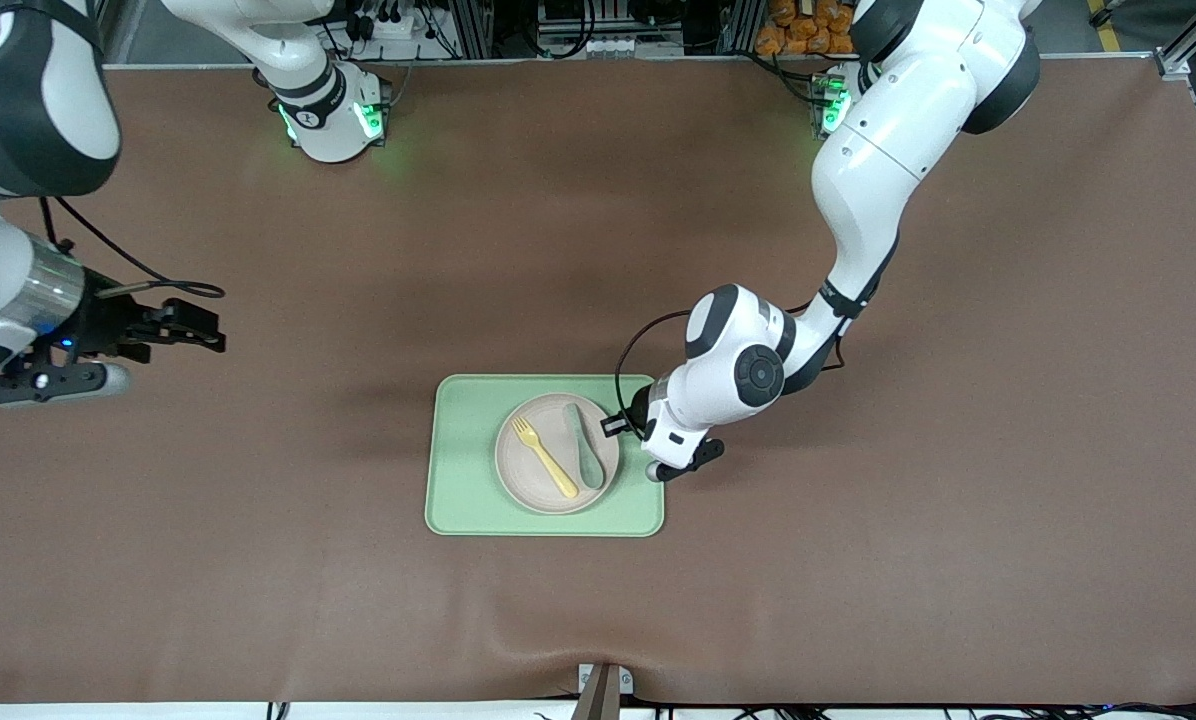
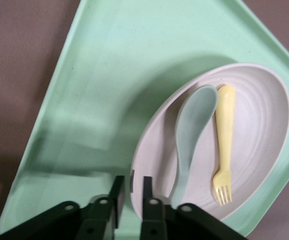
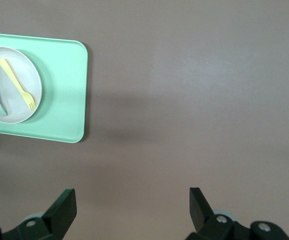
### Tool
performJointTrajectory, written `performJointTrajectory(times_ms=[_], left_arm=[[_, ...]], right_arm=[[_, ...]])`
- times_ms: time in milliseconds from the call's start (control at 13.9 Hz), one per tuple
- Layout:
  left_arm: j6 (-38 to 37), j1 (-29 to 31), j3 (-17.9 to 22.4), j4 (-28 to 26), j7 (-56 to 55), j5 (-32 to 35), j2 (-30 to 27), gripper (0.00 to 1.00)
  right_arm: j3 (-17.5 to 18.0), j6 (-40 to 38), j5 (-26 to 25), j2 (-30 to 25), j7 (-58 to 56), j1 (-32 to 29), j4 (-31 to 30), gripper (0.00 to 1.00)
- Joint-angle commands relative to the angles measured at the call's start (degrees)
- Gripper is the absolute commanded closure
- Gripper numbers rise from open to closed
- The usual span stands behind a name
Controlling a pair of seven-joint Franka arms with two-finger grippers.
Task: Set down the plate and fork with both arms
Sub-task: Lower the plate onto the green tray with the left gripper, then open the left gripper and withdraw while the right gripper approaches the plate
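Two utensils lie in the plate [image 1: 556, 466]: the fork [image 1: 544, 456] and a green spoon [image 1: 586, 446], side by side without touching, and the plate sits on a green tray [image 1: 458, 480] in the middle of the worktop [image 1: 858, 560]. The left end effector [image 2: 130, 192] is at the plate's rim, on the tray's edge toward the left arm's end of the worktop. Its fingers [image 2: 116, 187] stand on either side of the rim with only a narrow gap between them; from the wrist view they look just clear of the rim, not pinching it, though I cannot be certain.

Risks as I judge them: if that end effector draws away while a finger brushes the rim, the plate could tip or slide on the tray and send the fork rolling against the spoon or off the plate. A lift with so loose a hold would let the plate drop.

Well away from the tray, the right end effector [image 3: 132, 207] moves over bare worktop with its fingers spread wide, holding nothing.
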Motion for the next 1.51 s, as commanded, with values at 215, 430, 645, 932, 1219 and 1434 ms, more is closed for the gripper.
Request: performJointTrajectory(times_ms=[215,430,645,932,1219,1434], left_arm=[[0.27,0.02,0.69,0.91,-0.87,-0.2,-2.51,0.0],[-2.79,1.07,1.48,0.38,-0.87,3.47,-5.32,0.0],[-11.31,4.58,1.48,0.38,-0.79,8.4,-9.45,0.0],[-19.4,11.78,1.39,0.46,0.17,15.5,-13.67,0.0],[-27.66,18.99,1.3,0.38,9.12,19.13,-17.36,0.0],[-33.64,23.74,1.39,0.2,16.68,19.22,-19.74,0.0]], right_arm=[[0.05,8.21,0.97,6.22,0.19,5.73,1.51,0.0],[-0.03,10.42,0.79,13.42,0.01,10.3,8.69,0.0],[-0.03,10.6,0.7,21.77,0.01,13.65,17.92,0.0],[-0.03,17.78,0.62,28.99,0.01,16.9,21.29,0.0],[-0.21,27.8,0.09,34.96,5.19,21.21,21.29,0.01],[-0.3,33.44,0.0,38.23,5.81,23.23,20.86,0.06]])
